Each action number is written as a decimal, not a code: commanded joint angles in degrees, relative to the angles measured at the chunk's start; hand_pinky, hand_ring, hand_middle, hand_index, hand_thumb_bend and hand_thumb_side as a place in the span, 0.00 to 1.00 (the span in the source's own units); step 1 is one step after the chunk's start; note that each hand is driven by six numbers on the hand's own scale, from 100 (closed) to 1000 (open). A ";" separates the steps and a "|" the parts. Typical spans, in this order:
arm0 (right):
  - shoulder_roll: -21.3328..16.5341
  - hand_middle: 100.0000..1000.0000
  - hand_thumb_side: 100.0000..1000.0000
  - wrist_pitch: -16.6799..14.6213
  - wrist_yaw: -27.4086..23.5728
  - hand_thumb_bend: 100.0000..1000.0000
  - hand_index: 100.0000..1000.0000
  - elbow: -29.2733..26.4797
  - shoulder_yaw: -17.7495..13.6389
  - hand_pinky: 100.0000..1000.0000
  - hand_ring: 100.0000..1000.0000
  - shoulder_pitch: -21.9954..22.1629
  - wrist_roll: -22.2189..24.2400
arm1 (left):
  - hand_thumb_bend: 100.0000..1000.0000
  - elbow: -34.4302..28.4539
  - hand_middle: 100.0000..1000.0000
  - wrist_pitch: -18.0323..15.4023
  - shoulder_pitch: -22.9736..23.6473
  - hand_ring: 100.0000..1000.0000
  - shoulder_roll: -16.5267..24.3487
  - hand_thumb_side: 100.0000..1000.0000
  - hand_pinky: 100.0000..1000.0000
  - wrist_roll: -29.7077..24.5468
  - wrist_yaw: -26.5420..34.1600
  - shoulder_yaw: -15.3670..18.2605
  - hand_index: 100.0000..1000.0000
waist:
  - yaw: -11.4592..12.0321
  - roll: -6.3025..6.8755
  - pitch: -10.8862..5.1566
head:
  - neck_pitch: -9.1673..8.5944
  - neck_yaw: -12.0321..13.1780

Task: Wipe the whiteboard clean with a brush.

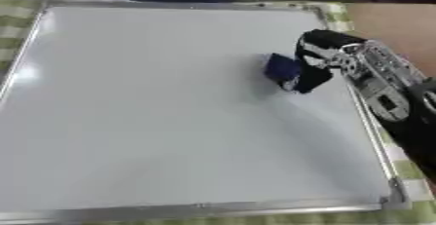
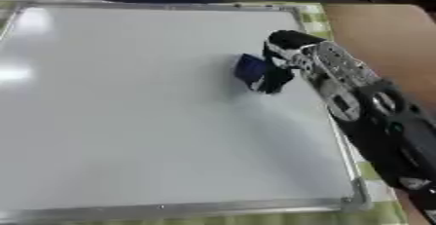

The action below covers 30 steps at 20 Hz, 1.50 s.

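whiteboard point(image 1: 170, 121): just 1, silver frame, takes up most of the view | brush point(image 1: 281, 68): 1, blue, sitting on the whiteboard up near its right edge | robot hand point(image 1: 319, 56): only 1 showing, the right one, at the brush | checkered cloth point(image 1: 17, 17): 1, poking out around the whiteboard | counter point(image 1: 396, 24): 1, right of it

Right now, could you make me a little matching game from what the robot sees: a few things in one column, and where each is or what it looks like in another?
Things:
1. whiteboard
2. brush
3. right hand
4. checked cloth

Descriptions:
A. green and pale, showing round the board's edges
B. dark blue, on the board's right part
C. black, curled round the blue thing
D. white, silver-framed, lying flat

Pairs: 1-D, 2-B, 3-C, 4-A
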 commanded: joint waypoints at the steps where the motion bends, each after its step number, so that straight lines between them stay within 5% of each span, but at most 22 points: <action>1: -1.33 0.63 0.29 0.03 -0.18 0.20 0.08 0.38 -0.21 0.74 0.81 -0.91 -0.63 | 0.18 -1.07 0.78 -0.09 -0.73 0.83 0.91 1.00 0.66 -0.23 0.09 0.25 0.84 | 0.15 0.02 -1.05 | -0.60 -0.23; 12: -1.05 0.55 0.23 1.57 -2.26 0.04 0.06 2.24 -0.39 0.70 0.78 -1.12 -3.21 | 0.17 -1.07 0.78 0.03 -0.96 0.83 0.94 1.00 0.66 -0.24 0.04 0.23 0.84 | 0.42 -0.05 -0.68 | -0.70 -0.22; 22: -1.31 0.45 0.20 2.36 -2.62 0.00 0.06 2.33 -0.58 0.67 0.73 -1.11 -4.32 | 0.17 -1.07 0.78 0.23 -0.97 0.83 1.01 1.00 0.66 -0.37 -0.05 0.19 0.84 | 0.26 -0.06 -0.69 | -0.67 -0.17; 28: -1.47 0.48 0.20 2.26 -2.45 0.00 0.06 2.19 -0.65 0.68 0.74 -1.18 -4.23 | 0.17 -1.07 0.78 0.29 -0.91 0.83 1.04 1.00 0.66 -0.47 -0.07 0.21 0.84 | 0.10 -0.07 -0.81 | -0.72 -0.15; 30: -1.60 0.59 0.23 2.26 -2.14 0.00 0.07 2.18 -0.64 0.71 0.80 -1.23 -4.01 | 0.17 -1.07 0.78 0.33 -0.90 0.83 1.04 1.00 0.66 -0.60 -0.07 0.17 0.84 | 0.05 -0.08 -0.87 | -0.78 -0.11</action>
